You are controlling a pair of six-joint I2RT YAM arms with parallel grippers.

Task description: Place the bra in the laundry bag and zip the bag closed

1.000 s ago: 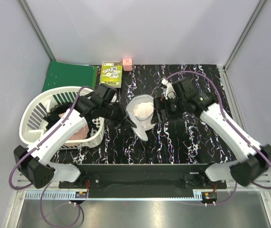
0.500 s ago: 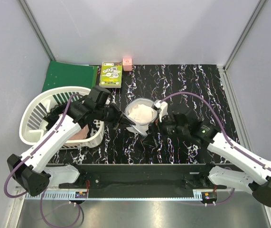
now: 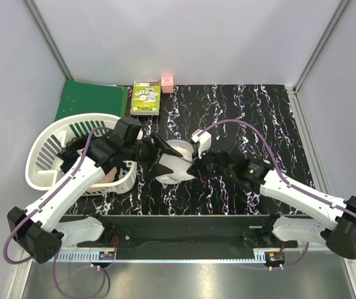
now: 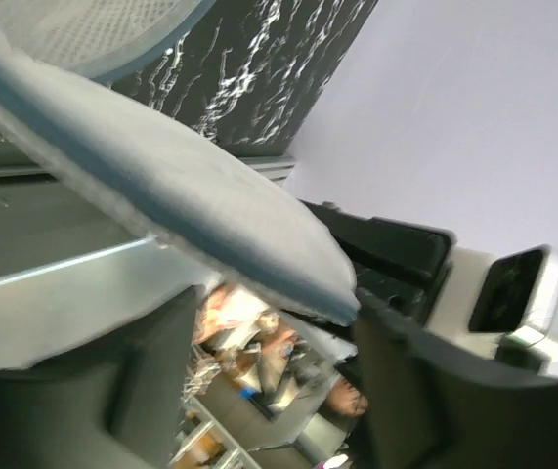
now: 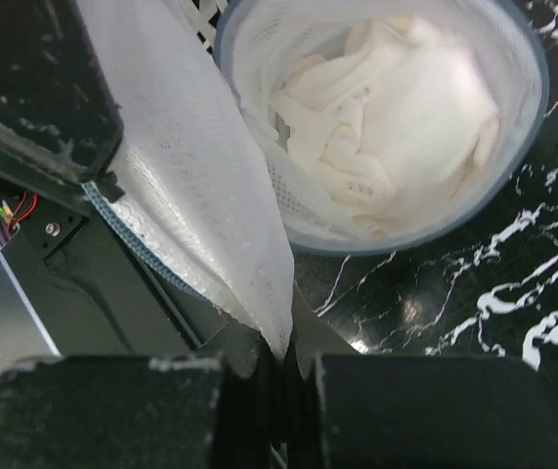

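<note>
One flap edge [image 5: 259, 293] of laundry bag [image 5: 425, 237] pinched in right gripper [image 5: 283, 366], left gripper [image 4: 269, 327] spread apart at same flap

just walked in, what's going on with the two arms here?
The right gripper is shut on the tip of the laundry bag's mesh flap, and the bag lies open. A pale garment, presumably the bra, sits inside. The left gripper stands open by the flap's edge. The bag is not zipped yet.
</note>
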